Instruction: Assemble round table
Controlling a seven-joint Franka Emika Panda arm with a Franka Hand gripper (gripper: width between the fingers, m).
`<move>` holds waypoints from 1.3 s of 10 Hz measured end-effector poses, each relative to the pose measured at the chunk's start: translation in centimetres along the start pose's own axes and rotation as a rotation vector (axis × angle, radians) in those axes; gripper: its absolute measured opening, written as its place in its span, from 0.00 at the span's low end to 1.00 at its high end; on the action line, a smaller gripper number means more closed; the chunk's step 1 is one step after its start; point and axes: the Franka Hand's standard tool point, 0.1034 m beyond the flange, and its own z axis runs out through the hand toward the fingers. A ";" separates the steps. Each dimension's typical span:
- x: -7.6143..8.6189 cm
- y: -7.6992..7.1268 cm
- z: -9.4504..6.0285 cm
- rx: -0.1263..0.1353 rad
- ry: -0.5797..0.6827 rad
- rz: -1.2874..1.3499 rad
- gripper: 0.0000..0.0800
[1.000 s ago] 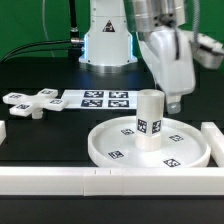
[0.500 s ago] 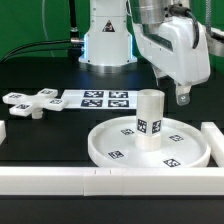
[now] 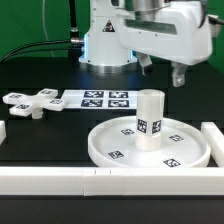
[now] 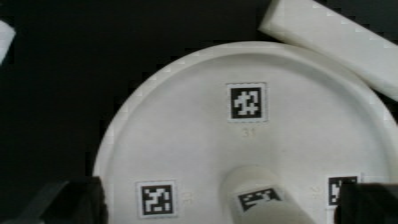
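Observation:
The round disc [image 3: 185, 148] lies rim-up on the black table, with the short cylinder post [image 3: 150, 118] standing upright at its centre. The cross-shaped foot [image 3: 30, 102] lies apart on the exterior view's left. My gripper [image 3: 163, 72] hangs open and empty above and behind the post, clear of it. In the wrist view the disc [image 4: 214, 110] fills much of the picture. The post's tagged top [image 4: 267, 195] shows between my two dark fingertips [image 4: 71, 200].
The marker board [image 3: 100, 99] lies flat behind the disc. White border bars run along the front [image 3: 100, 180], the exterior view's right [image 3: 213, 140] and the left edge [image 3: 3, 130]. One bar shows in the wrist view [image 4: 329, 25]. The robot base [image 3: 105, 45] stands at the back.
My gripper has risen from beside the post on the exterior view's right, and the hand has turned so both fingers point down. The post and disc have not moved.

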 end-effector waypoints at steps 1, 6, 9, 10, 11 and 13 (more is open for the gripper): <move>-0.1 -0.2 0.1 0.000 -0.001 0.009 0.81; 0.1 -0.1 0.4 -0.063 0.020 -0.549 0.81; 0.4 0.0 0.3 -0.065 0.013 -0.800 0.81; 0.4 0.0 0.3 -0.065 0.011 -0.860 0.81; 0.7 0.2 0.4 -0.069 0.009 -0.941 0.81; 4.1 2.6 0.0 -0.086 0.009 -1.173 0.81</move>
